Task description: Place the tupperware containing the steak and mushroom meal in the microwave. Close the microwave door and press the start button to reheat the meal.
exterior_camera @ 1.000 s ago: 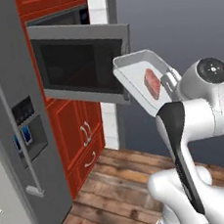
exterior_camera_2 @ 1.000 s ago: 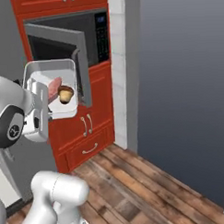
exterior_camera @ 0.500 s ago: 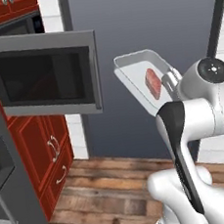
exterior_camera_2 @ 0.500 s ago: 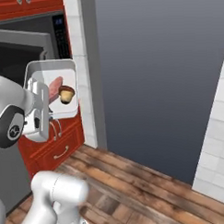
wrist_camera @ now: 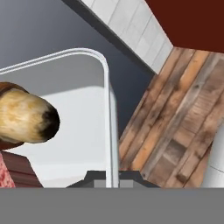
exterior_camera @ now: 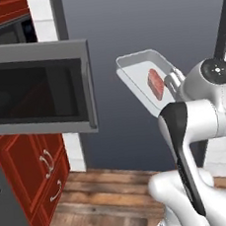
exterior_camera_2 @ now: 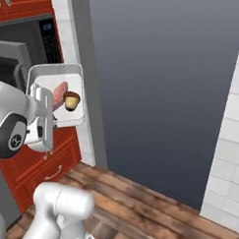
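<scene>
Gripper (wrist_camera: 112, 177): we see its fingertips pinched on the rim of the tupperware (wrist_camera: 83, 131), holding it in the air. Tupperware (exterior_camera_2: 75, 91): carried beside the arm, tilted, well clear of the floor. Contents: steak (exterior_camera: 156, 83) and mushroom (exterior_camera_2: 71, 100) lying side by side inside. Microwave door (exterior_camera: 38, 89): swung open, near the tray. Microwave (exterior_camera_2: 34, 39): dark cavity behind, above red cabinets (exterior_camera: 34, 168)
</scene>
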Robot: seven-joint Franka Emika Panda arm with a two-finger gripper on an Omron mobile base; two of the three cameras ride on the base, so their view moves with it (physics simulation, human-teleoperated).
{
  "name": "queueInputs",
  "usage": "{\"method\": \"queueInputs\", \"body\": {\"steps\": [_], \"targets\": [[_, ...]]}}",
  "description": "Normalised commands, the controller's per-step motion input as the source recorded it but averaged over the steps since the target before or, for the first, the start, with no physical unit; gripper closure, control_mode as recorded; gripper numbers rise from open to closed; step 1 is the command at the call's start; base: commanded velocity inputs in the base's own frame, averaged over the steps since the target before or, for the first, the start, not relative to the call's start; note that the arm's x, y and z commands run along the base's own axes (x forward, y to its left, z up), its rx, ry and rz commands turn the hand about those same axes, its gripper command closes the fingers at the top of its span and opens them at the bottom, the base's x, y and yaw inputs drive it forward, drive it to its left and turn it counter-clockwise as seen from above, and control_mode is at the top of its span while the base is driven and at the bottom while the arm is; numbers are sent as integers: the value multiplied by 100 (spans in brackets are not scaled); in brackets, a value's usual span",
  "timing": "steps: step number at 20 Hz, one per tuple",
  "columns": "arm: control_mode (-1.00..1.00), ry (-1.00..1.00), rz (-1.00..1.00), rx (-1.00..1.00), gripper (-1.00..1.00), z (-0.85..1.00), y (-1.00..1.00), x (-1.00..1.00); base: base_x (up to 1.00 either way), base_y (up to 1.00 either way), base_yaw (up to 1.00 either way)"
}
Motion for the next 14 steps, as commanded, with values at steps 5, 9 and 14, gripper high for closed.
{"method": "queueInputs", "body": {"steps": [5,9,14], "targets": [[100,0,0,0,100,0,0,0,78,-35,17],[100,0,0,0,100,0,0,0,71,-22,24],[100,0,0,0,100,0,0,0,47,-4,44]]}}
